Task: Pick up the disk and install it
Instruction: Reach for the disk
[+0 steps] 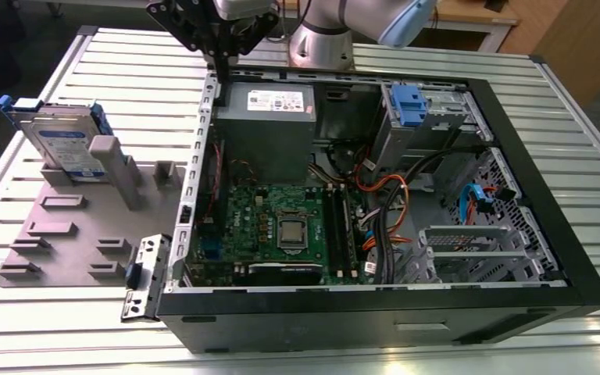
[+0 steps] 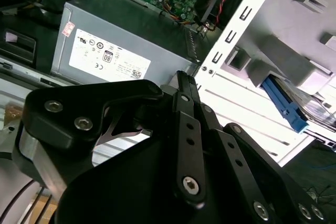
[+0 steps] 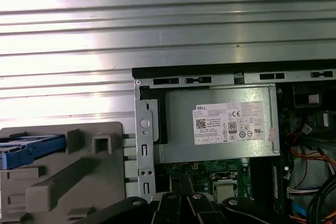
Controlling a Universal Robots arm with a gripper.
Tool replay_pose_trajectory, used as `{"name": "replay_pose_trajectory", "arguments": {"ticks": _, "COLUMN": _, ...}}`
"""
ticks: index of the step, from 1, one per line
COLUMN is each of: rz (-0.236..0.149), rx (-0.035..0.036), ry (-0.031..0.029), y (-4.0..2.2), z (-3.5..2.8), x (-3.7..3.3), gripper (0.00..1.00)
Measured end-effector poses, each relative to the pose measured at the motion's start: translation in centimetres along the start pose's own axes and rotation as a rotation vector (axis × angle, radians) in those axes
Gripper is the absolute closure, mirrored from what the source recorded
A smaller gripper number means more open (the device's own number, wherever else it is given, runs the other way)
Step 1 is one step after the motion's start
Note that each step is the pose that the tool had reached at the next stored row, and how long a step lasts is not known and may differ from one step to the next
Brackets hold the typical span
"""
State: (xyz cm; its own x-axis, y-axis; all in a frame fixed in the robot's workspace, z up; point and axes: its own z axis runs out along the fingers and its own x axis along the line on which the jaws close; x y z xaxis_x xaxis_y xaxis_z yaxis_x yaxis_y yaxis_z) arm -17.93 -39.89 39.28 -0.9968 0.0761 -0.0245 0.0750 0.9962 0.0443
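Observation:
The disk (image 1: 62, 143) stands on edge in a grey holder (image 1: 71, 226) at the exterior view's left, outside the computer case. It is silver with a white-and-blue label and a blue carrier frame. Its blue frame also shows in both wrist views (image 2: 285, 104) (image 3: 31, 148). My gripper (image 1: 219, 66) hangs above the case's back left corner, well apart from the disk. Its black fingers (image 2: 185, 80) look shut together with nothing between them, and their linkages appear in the first wrist view (image 3: 181, 199).
The open black computer case (image 1: 550, 195) lies on a slatted metal table (image 1: 29, 328). Inside it are a grey power-supply box (image 1: 266, 117), a green mainboard (image 1: 279, 226), cables, and a blue latch on a metal cage (image 1: 409, 105). A loose bracket (image 1: 144, 277) lies by the case.

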Motion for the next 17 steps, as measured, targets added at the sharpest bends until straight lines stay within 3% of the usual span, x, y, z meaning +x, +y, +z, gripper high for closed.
{"name": "replay_pose_trajectory", "arguments": {"ticks": 17, "rz": 0.000, "rx": -0.0001, "ry": -0.0001, "y": -0.33, "z": 0.18, "x": 4.18, "gripper": 0.89}}
